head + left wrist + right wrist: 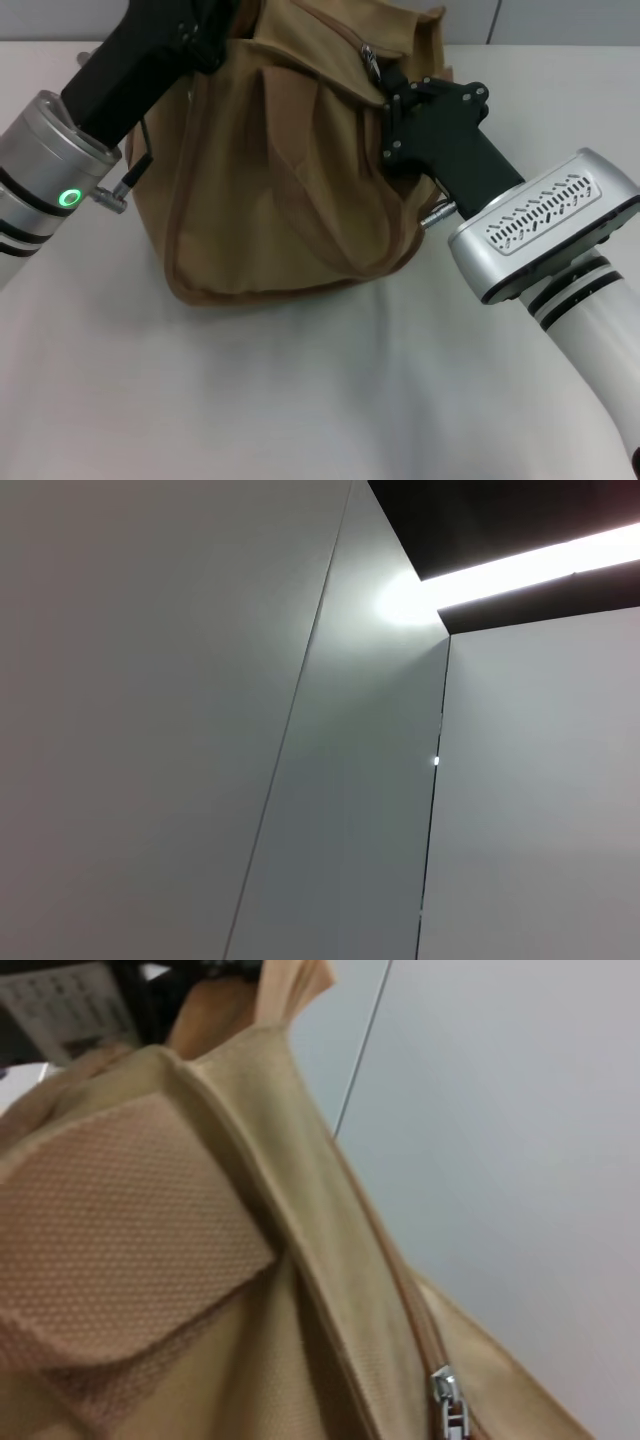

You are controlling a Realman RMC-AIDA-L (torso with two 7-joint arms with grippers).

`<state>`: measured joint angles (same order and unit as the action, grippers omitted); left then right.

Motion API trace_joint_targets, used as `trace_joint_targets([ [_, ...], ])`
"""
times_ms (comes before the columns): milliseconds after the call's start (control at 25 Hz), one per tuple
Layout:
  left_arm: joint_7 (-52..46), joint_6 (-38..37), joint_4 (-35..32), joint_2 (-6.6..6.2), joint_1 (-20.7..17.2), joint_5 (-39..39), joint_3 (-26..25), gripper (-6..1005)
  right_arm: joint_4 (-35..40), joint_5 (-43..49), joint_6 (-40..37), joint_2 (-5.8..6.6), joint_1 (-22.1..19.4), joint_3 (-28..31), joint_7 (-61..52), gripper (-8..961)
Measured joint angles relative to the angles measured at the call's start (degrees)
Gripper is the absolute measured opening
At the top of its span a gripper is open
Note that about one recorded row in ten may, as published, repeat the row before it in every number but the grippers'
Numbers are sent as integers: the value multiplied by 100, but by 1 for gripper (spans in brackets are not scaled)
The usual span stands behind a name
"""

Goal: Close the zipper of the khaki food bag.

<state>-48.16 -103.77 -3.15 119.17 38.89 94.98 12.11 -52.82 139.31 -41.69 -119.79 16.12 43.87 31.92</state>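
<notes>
Right gripper (385, 85) at zipper (369, 62), khaki food bag (270, 180)

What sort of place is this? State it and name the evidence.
Probably an indoor lab or test room: a plain white table holding only the khaki food bag, bare pale wall panels, and a ceiling strip light.
</notes>
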Motion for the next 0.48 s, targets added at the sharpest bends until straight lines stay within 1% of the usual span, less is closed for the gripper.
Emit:
trace_joint_targets([
  [320,5,2,74,0,86,7,2,28,-8,9,-86,0,17,-160,-2,110],
  [480,6,13,86,1,91,8,2,28,-3,-1,-112,-1,29,-145,-28,274],
])
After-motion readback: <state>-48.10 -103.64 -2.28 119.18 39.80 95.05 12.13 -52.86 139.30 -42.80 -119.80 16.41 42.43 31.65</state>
